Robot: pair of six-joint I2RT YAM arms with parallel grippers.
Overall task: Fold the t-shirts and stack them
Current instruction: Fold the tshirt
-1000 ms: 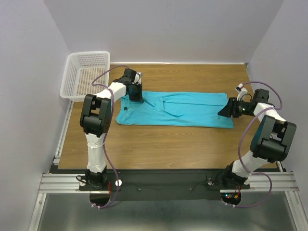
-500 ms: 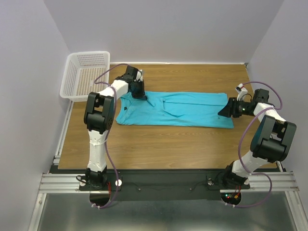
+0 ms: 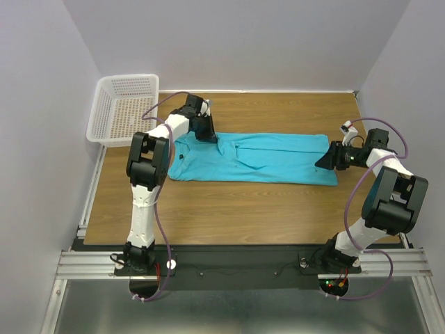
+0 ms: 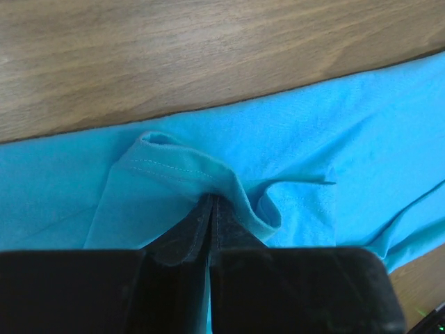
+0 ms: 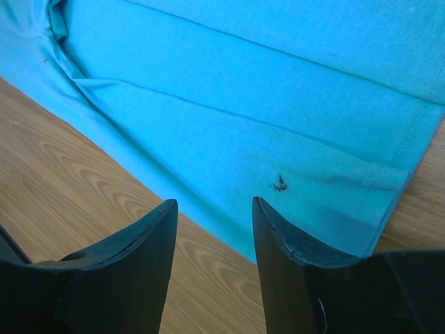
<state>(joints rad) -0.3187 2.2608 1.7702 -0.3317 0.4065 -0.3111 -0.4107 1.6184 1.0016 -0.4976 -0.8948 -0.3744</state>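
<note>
Since a second ago, we see the left claw (image 3: pixel 205 129) has slid a little to the right, drawing a fold of the shirt with it, while the right arm has not shifted at all. We find the shirt (image 3: pixel 264 160) lying flat and lengthwise across the middle of the tabletop, folded into a long narrow band, its neck end at the left with a small dark label (image 3: pixel 179 157) showing. In the left wrist view the left claw's fingers are pressed almost together, only a hairline slit between them, and a stitched ridge of shirt cloth is bunched up right at their tips, so we read it as pinching the shirt well in from its left edge. At the other end the right claw (image 3: pixel 325 161) hangs low over the shirt's near right corner, its fingers spread apart with nothing between them; through that gap we see the hem, a small dark smudge (image 5: pixel 279 183) on the cloth, and bare wood beside it. Off the tabletop's far left corner sits the basket (image 3: pixel 101 111), apart from the shirt.
</note>
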